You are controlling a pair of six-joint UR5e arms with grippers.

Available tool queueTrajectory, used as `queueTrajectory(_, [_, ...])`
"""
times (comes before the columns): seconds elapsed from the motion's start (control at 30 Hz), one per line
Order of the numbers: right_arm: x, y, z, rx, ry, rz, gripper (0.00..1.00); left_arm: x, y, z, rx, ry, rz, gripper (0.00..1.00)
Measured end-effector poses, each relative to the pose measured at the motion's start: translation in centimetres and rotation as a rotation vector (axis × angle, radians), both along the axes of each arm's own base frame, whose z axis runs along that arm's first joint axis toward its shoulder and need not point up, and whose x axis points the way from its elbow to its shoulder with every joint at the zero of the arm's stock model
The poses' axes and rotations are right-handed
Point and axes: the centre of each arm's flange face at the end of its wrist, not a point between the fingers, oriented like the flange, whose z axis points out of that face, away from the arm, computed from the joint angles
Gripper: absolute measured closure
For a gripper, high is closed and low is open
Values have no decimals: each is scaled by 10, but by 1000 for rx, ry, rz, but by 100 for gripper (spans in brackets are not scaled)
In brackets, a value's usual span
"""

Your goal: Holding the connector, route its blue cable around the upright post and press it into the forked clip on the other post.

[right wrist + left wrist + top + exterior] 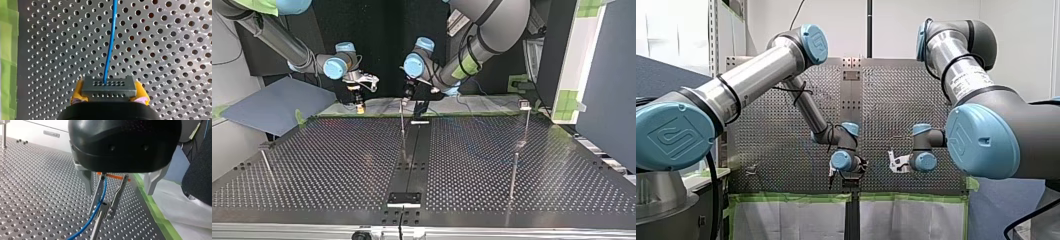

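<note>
Connector (108,86) is at the top view's left, over the bench's (337,165) far edge. Our right gripper (358,104) has its jaws closed on it, body clamped between the yellow pads (78,91). Blue cable (110,45) leaves the connector's face and runs straight ahead over the perforated plate.

Middle of the top view: our left gripper (119,193) hangs over the forked clip (106,208) on its post (96,227). Jaws are wide, one metal finger (86,182) on either side of the fork, holding nothing. The left wrist view shows the cable running down along one prong and out past the base of the fork. It looks to be in the slot, but we can't tell if it's fully seated.

Top view's right: two more thin posts (514,172), well apart from both grippers, one presumably the routing post. The cable's path around them is too faint to read.

Our read: last step, pressing into the clip. The next move calls for tension from the right arm via the connector while the cable gets pushed to the base of the fork. Low force: the prongs look thin, and a slack cable could pop out.
</note>
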Motion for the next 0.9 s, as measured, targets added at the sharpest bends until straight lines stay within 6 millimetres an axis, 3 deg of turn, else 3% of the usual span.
queueTrajectory(0.67, [0, 0, -1, 5, 1, -1, 100, 0, 1, 3, 6, 0, 16, 0])
queueTrajectory(0.9, [-1, 0, -1, 7, 2, -1, 100, -14, -2, 23, 4, -22, 9, 0])
